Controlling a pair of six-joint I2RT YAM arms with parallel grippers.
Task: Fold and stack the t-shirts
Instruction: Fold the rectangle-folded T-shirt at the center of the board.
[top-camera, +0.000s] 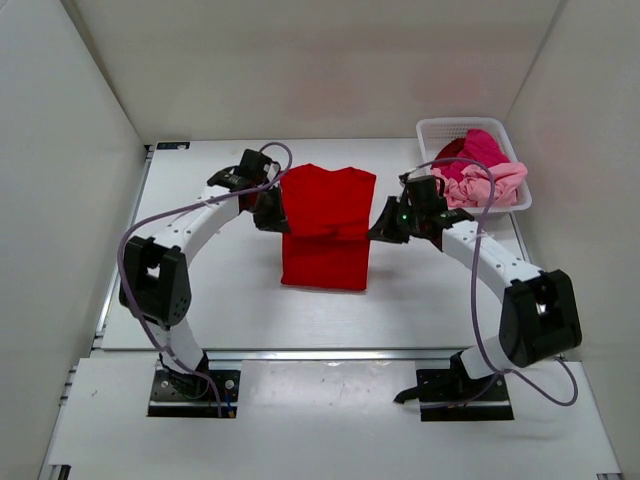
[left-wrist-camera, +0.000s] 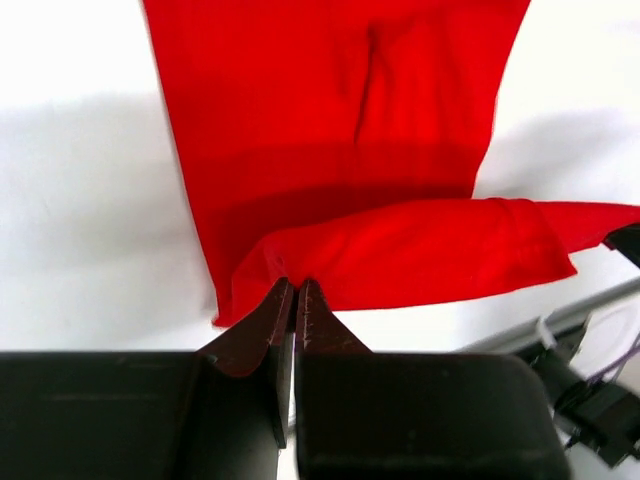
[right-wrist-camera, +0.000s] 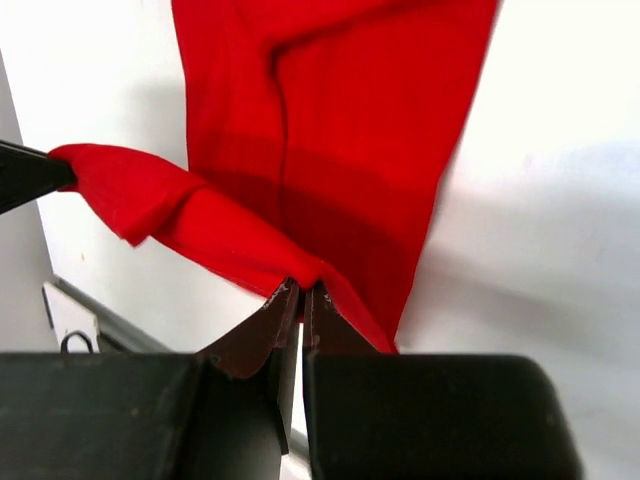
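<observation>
The bright red t-shirt (top-camera: 325, 225) lies in the middle of the table, partly folded, its near part raised and bent over the far part. My left gripper (top-camera: 272, 212) is shut on the shirt's left edge. My right gripper (top-camera: 385, 227) is shut on its right edge. In the left wrist view the closed fingertips (left-wrist-camera: 295, 287) pinch a lifted red fold (left-wrist-camera: 400, 255). In the right wrist view the closed fingertips (right-wrist-camera: 301, 290) pinch the red cloth (right-wrist-camera: 330, 130). A magenta t-shirt (top-camera: 480, 148) and a pale pink t-shirt (top-camera: 492, 184) lie crumpled in the basket.
The white plastic lattice basket (top-camera: 430, 130) stands at the back right of the table, close behind my right arm. White walls close in the table on the left, back and right. The arm bases sit at the near edge.
</observation>
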